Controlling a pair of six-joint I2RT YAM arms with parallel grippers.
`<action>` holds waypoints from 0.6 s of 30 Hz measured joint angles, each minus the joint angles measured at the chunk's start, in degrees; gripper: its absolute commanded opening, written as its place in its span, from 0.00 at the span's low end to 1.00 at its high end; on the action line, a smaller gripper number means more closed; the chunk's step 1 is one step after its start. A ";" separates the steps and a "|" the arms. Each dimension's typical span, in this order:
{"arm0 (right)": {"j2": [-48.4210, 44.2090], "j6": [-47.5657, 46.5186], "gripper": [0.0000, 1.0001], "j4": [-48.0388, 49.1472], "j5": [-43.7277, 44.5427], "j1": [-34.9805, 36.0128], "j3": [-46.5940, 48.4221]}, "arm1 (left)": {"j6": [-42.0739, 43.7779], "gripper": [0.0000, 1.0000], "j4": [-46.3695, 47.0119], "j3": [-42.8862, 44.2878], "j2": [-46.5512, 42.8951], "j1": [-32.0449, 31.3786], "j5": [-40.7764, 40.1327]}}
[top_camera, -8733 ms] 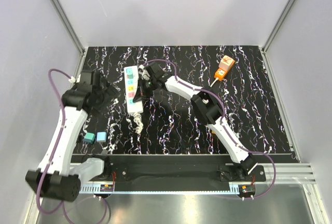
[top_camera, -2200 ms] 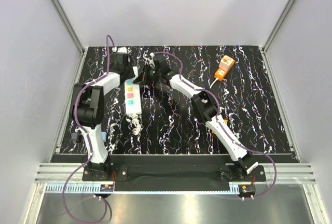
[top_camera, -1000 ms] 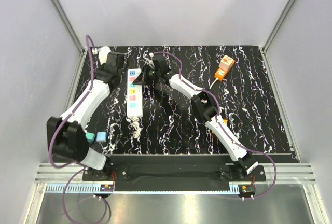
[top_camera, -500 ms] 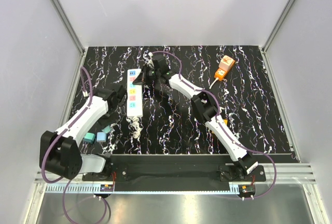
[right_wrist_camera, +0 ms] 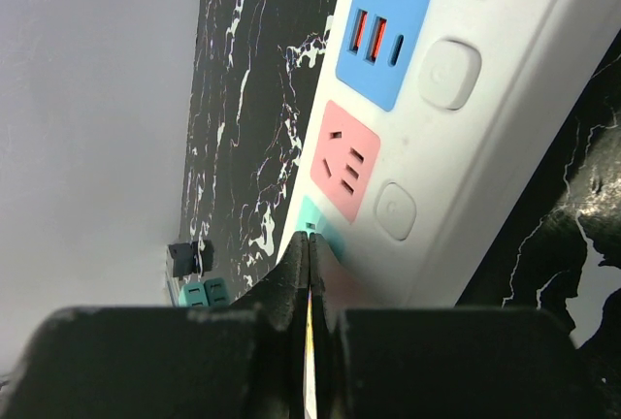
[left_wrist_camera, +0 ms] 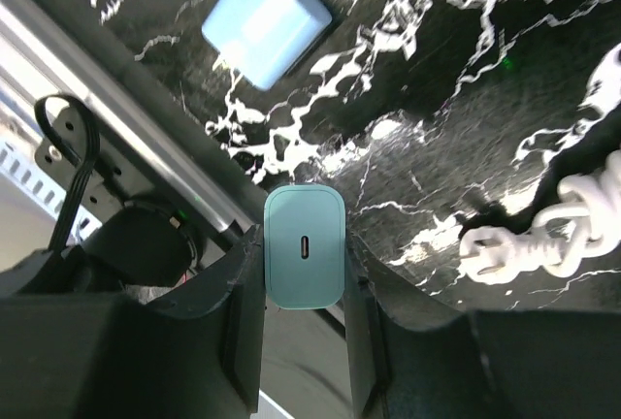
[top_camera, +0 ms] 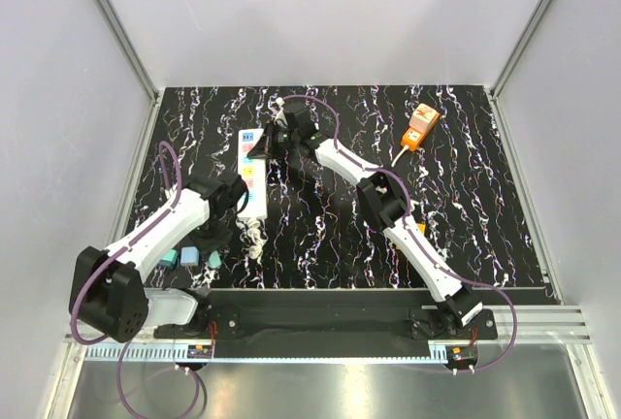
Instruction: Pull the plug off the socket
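Left wrist view: clamping teal plug (left_wrist_camera: 304, 240) in left gripper (left_wrist_camera: 304, 269), off socket (top_camera: 250, 162); bracing socket with pinched-closed right gripper (right_wrist_camera: 309, 244). Next, probably: lower at 7 o'clock, release.

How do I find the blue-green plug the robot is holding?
Look at the near left corner of the black table, where the left pincer hangs. The plug is clamped in it. Unlike the teal and pale blue blocks lying nearby, it is gripped and shows a small oval slot.
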 measured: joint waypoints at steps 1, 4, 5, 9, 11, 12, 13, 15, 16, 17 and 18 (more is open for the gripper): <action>0.00 -0.04 0.00 0.00 0.00 0.00 0.02 | -0.31 0.00 -0.09 -0.17 0.02 -0.13 0.33; 0.00 -0.17 0.00 0.02 0.00 0.02 0.02 | -0.90 0.00 -0.11 -0.20 -0.24 -0.63 0.66; 0.00 -0.17 0.00 0.04 -0.02 0.02 0.02 | -1.03 0.02 0.07 -0.26 -0.83 -0.96 0.72; 0.00 -0.17 0.00 0.09 -0.02 0.04 0.02 | -1.27 0.07 2.80 -2.69 -8.98 -1.90 0.79; 0.00 -0.17 0.00 0.11 -0.02 0.04 0.02 | -1.90 0.07 3.08 -4.52 -13.94 -1.90 0.52; 0.00 -0.17 0.00 0.11 0.00 0.04 0.02 | -2.05 0.07 2.95 -5.07 -14.95 -1.90 0.39; 0.00 -0.17 0.00 0.11 0.00 0.04 0.02 | -2.12 0.07 2.80 -5.31 -15.30 -1.90 0.22; 0.00 -0.15 0.00 0.09 -0.02 0.04 0.04 | -2.12 0.06 2.84 -5.49 -14.01 -1.90 0.15; 0.00 -0.15 0.00 0.07 -0.02 0.04 0.09 | -2.12 0.06 3.02 -5.49 -12.41 -1.90 0.07; 0.00 -0.15 0.00 0.00 -0.02 0.04 0.13 | -2.12 0.06 3.08 -5.44 -10.49 -1.90 -0.04; 0.00 -0.15 0.00 0.00 -0.02 0.04 0.13 | -2.10 0.07 3.32 -5.44 -8.35 -1.90 -0.07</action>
